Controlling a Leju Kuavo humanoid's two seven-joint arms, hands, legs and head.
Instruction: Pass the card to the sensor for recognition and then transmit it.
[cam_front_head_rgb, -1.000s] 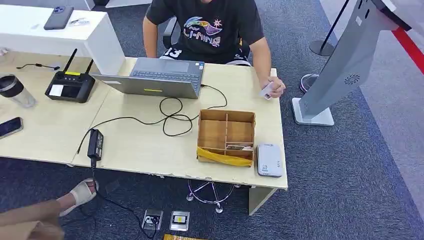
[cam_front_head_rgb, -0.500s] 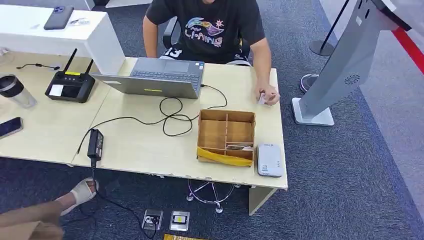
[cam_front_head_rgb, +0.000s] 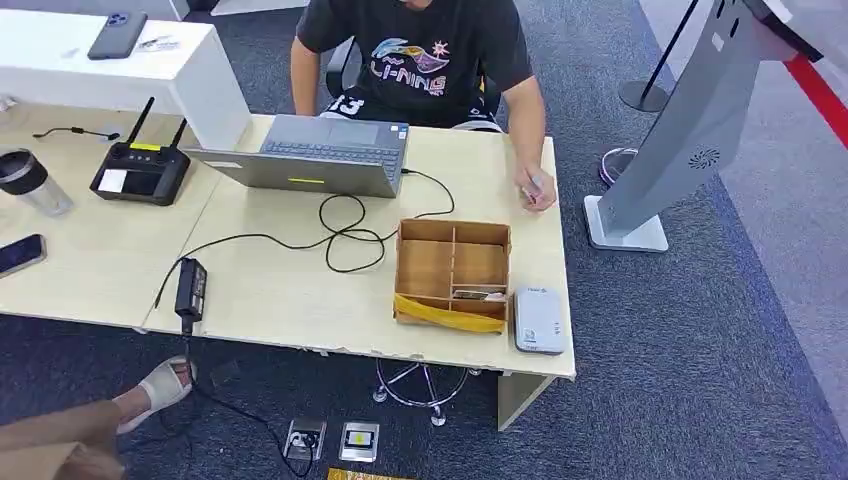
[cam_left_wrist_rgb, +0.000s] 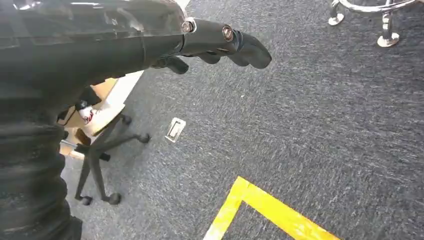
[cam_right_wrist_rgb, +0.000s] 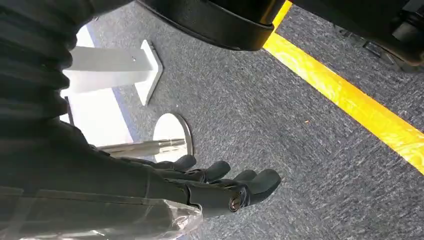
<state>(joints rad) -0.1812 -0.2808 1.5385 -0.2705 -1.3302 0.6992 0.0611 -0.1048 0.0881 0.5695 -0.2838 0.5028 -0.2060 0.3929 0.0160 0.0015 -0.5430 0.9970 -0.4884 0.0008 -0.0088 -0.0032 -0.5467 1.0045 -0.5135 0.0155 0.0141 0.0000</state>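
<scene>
Sitting behind the pale wooden desk (cam_front_head_rgb: 300, 290), a person in a black printed T-shirt (cam_front_head_rgb: 415, 60) is cut off at the shoulders by the top of the head view. That person's hand (cam_front_head_rgb: 536, 190) rests near the desk's far right corner, with something small and pale under the fingers; it may be the white card (cam_front_head_rgb: 534, 184), but it is too small and covered to be sure.

Nearer the front edge stands a brown cardboard divided box (cam_front_head_rgb: 452, 272) with a yellow strip along its front wall, and a thin item lies in its front right compartment, hard to make out. Just beside the box on the right lies the white rounded card reader (cam_front_head_rgb: 539, 319). A grey open laptop (cam_front_head_rgb: 312, 154) sits in front of the person, with a black cable looping from it toward a black power brick (cam_front_head_rgb: 190, 285). A black controller with two antennas (cam_front_head_rgb: 141, 170) sits farther left.

The robot's left hand (cam_left_wrist_rgb: 210, 45) hangs over grey carpet (cam_left_wrist_rgb: 310, 125), its dark fingers slightly curled, side by side, holding nothing. The right hand (cam_right_wrist_rgb: 215, 185) also hangs over carpet, its fingers stretched out and a little apart, with nothing in them. A yellow floor tape line (cam_right_wrist_rgb: 350, 102) crosses beyond it.
</scene>
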